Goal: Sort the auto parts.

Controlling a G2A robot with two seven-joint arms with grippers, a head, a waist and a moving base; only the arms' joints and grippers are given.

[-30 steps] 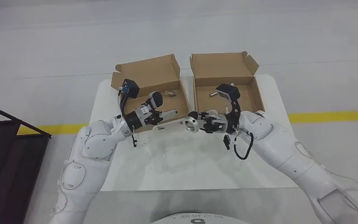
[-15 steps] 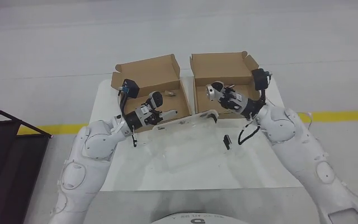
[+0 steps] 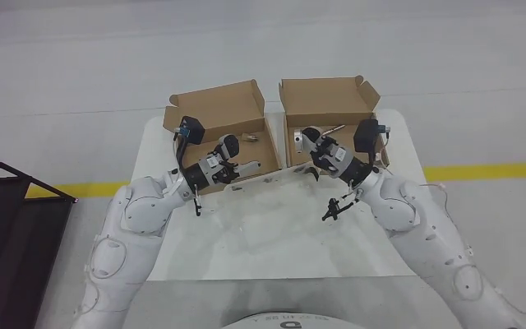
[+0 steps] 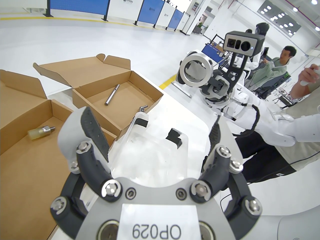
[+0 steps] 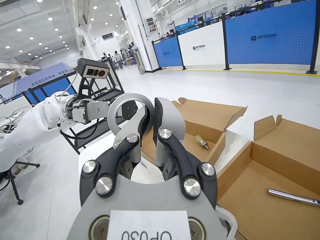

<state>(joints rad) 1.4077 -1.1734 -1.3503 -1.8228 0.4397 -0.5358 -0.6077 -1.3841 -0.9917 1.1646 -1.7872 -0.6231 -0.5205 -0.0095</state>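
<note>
Fingers (image 5: 167, 118) of the right gripper (image 5: 150, 112) were pinching the metal ring (image 5: 111, 118) up over the table in front of the boxes, not dropped yet. The left gripper (image 4: 152, 119) hung spread wide above the clear tray (image 4: 150, 151). So I'd guess early days: just a rod (image 5: 292, 197) and a fitting (image 4: 41, 131) sorted, one per box.

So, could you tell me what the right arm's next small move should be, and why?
Probably carry the ring left toward the other gripper to hand it over: the right gripper has its jaws shut on it, and the left one is open and facing it.
</note>
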